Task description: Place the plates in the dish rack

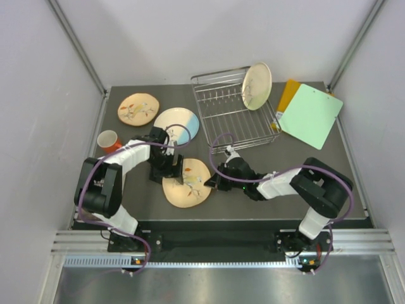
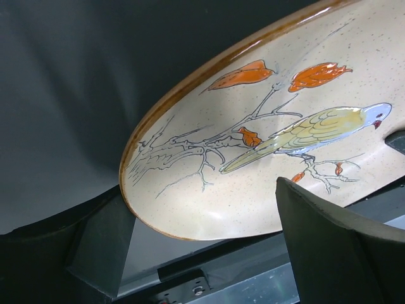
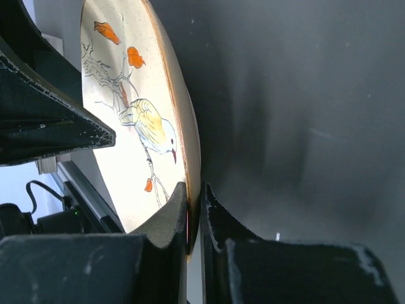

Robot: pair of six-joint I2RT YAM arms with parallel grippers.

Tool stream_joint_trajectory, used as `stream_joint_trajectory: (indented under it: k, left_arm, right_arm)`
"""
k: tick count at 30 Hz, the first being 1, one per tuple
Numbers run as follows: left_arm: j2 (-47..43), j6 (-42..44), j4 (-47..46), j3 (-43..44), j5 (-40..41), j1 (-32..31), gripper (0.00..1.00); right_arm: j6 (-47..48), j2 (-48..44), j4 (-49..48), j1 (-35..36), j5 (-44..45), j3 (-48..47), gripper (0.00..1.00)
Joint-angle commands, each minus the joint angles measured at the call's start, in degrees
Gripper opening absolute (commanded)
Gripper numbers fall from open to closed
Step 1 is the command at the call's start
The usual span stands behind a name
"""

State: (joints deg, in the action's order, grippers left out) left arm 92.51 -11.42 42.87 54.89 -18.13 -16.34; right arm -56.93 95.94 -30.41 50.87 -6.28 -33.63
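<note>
The dish rack sits at the back with one plate leaning upright in it. Nearer the arms, the bird-painted plate is tilted up so its rim can be pinched. The right gripper is clamped on that edge, while the left gripper stands wide, seemingly just propping it. I can read no writing anywhere.

A dark grey counter fills the middle, boxed in by pale, evenly lit walls from 9 through 12 to 3 o'clock. Two silver posts slant up at 11 and 1 o'clock. A ribbed metal rail and a brushed steel sheet run along 6 o'clock.
</note>
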Motion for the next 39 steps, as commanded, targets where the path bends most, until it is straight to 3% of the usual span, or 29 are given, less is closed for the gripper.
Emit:
stream_joint_trajectory:
  k: [1,7,16,28,32,39]
  left_arm:
    - [-3.38,-0.36,-2.44,0.39,-7.54,-1.68,0.92]
    - [-8.83,4.29,0.72,3.55,-1.74,0.34,0.98]
    - [-12.97,7.82,3.36,3.90,-0.50,2.63,0.97]
    - [-14.11,10.89,7.13,10.66,-8.05,7.90,0.95]
    - [-13.68,12.73,8.54,16.02,-14.82,9.74,0.94]
    - [-10.86,13.79,7.93,25.17,-16.40,12.99,0.95]
  right_arm:
    - [4.62,-2.95,-11.58,1.77,-4.87,-1.97,0.00]
    - [8.14,-6.73,-10.73,-2.43,-19.35,-2.32,0.00]
    - [9.03,-9.28,-8.79,-8.33,-22.89,-1.62,0.00]
    - [7.45,-12.18,-7.29,-14.30,-28.51,-4.78,0.00]
    - [6.83,-11.83,-5.72,-17.47,-31.24,-9.42,0.00]
    - [6.74,-7.97,-3.95,-24.84,-34.76,-21.20,0.00]
